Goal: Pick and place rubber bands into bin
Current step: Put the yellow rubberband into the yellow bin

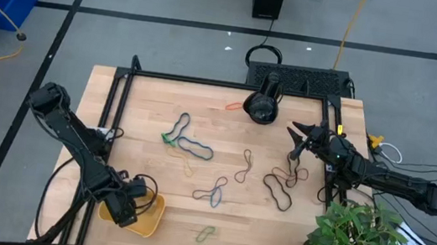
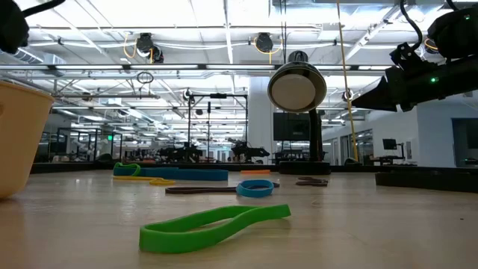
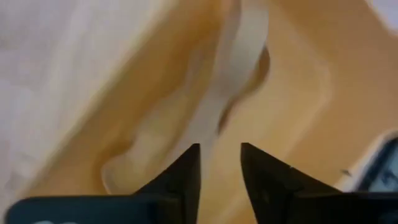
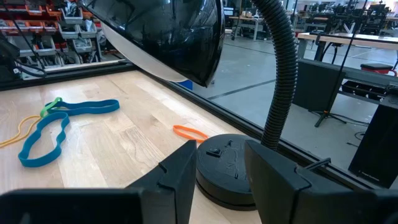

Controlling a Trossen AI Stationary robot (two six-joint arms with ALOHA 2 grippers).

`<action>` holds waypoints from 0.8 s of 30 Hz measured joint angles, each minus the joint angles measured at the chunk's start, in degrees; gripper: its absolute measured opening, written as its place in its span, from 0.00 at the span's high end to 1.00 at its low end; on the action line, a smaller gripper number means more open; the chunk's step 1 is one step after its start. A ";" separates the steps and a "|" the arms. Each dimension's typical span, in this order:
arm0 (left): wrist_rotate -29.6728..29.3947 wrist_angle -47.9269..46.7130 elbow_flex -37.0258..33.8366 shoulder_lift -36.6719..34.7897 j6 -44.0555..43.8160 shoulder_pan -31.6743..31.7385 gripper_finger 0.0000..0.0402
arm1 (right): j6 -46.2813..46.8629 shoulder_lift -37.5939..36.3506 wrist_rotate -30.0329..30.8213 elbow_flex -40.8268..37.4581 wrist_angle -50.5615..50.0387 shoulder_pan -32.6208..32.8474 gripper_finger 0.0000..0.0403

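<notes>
A pale wooden table (image 1: 255, 229) carries scattered rubber bands (image 1: 209, 193), an orange-yellow bin (image 1: 151, 219), and a black lamp base (image 1: 261, 107).

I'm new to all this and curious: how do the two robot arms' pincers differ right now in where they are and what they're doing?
The left pincer hangs over the orange-yellow bin at the table's near left corner; the right pincer hovers near the lamp at the far right.
The left pincer's fingers stand apart above a pale rubber band lying in the bin; the right pincer has no band between its fingers.
Both are dark, two-fingered, with fingers apart.
</notes>
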 joint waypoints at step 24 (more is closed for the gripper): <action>-11.78 12.37 2.49 -20.85 10.70 11.74 0.58 | 0.00 0.00 0.00 0.00 0.02 0.02 0.68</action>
